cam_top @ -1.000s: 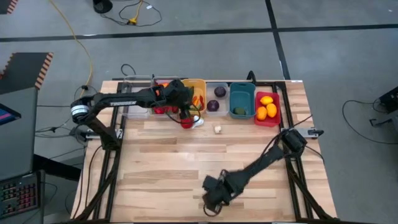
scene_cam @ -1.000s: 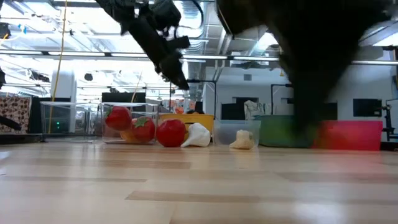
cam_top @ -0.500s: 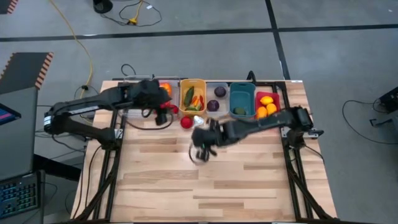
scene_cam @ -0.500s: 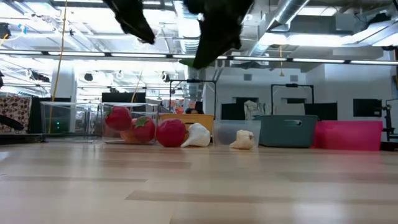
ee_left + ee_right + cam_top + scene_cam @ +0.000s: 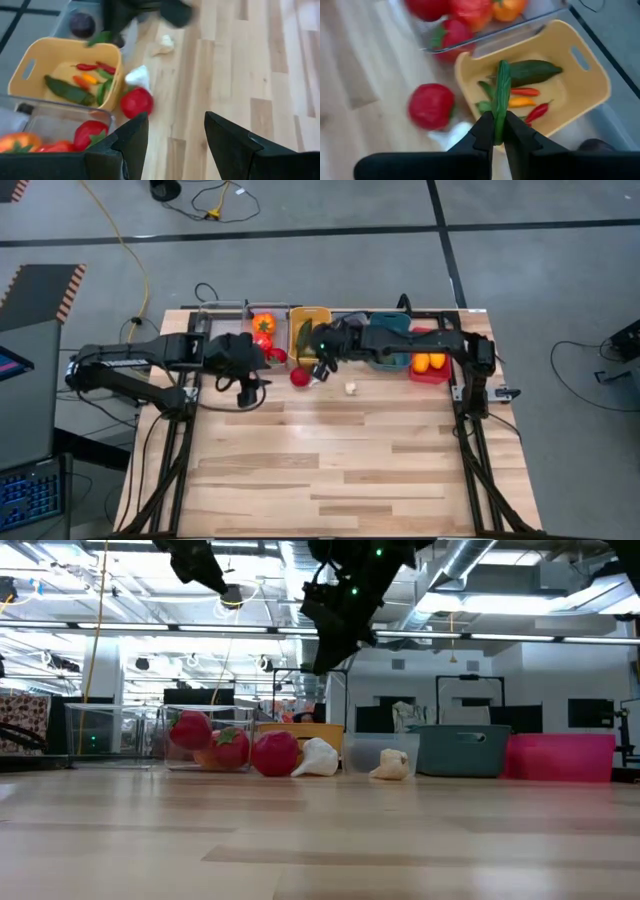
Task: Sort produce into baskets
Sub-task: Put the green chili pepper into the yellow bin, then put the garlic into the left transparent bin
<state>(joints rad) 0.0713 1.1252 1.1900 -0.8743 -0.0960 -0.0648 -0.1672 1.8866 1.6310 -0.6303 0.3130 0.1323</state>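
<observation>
Right pincer [image 5: 498,131] w/ green chili [image 5: 501,97], now over yellow basket [image 5: 580,85]

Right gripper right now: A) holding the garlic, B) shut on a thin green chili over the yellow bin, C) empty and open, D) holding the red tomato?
B: the right gripper is pinched on a thin green chili above the yellow bin.

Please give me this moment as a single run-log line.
right gripper: shut on green chili, over yellow basket | left gripper: open, empty, above table | loose: red tomato, two garlic pieces
</observation>
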